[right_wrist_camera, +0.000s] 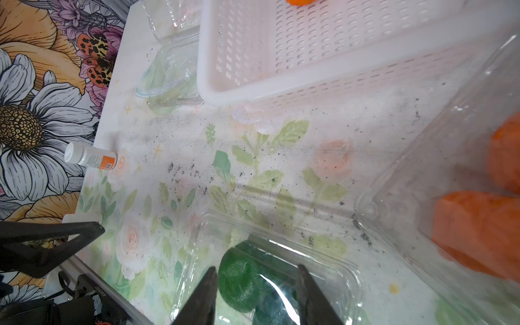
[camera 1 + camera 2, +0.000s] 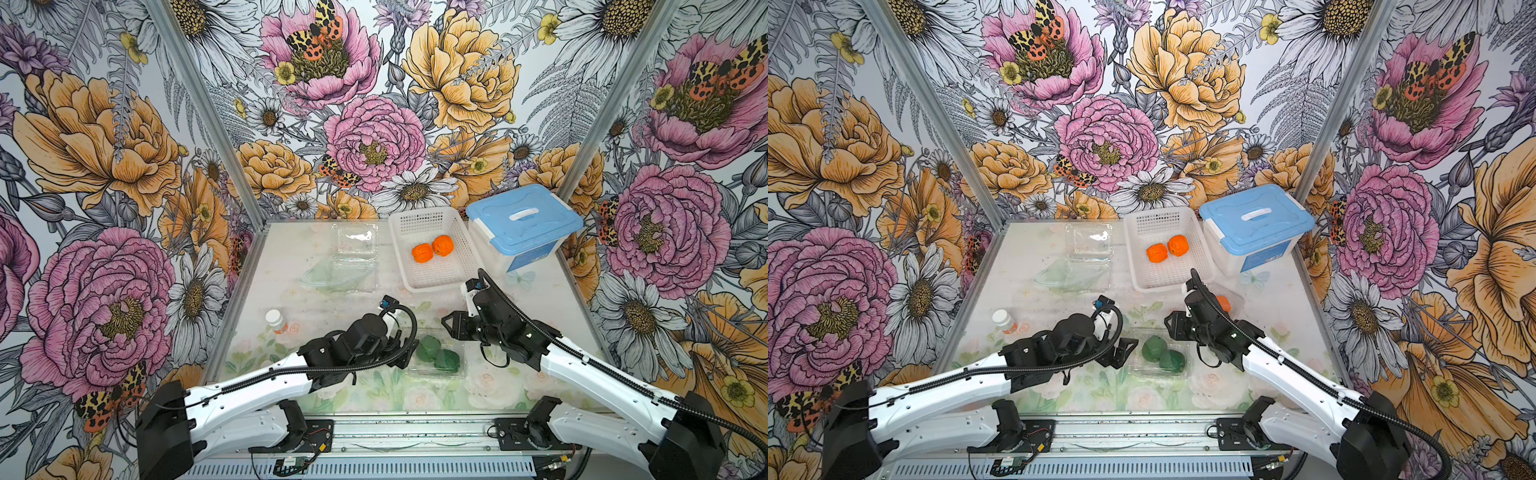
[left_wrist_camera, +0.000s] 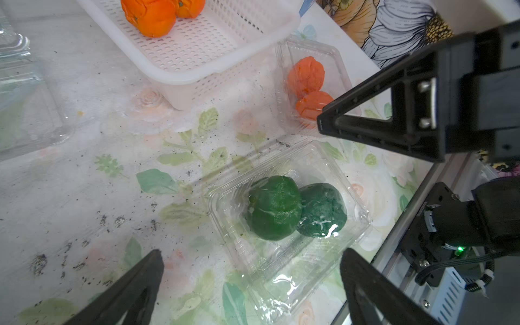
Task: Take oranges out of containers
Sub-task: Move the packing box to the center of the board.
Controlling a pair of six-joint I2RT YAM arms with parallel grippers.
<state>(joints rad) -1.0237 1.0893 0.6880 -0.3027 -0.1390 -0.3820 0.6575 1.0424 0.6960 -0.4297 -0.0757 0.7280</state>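
L hand (image 3: 251,254) was wide open and empty, hovering just beside the near clamshell (image 3: 281,270) at front-centre of the bench (image 2: 291,257). That box looked shut, w/ both green oranges (image 3: 274,208) inside, touching each other. R hand (image 1: 257,268) was partly open w/ nothing in its grip, poised over the same box from the opp. side; couldn't tell if it touched the plastic. Second clamshell (image 3: 309,47) sat btwn the basket (image 2: 419,216) and the R arm. It looked shut too, holding an orange pair (image 3: 305,76). Two more oranges (image 2: 422,252) lay loose in the basket, touching. Third clamshell (image 2: 355,239) lay open and empty at the far side, left of the basket. Tub w/ blue lid (image 2: 523,220) stood right of the basket. Small bottle (image 2: 276,321) stood near the bench's left edge.
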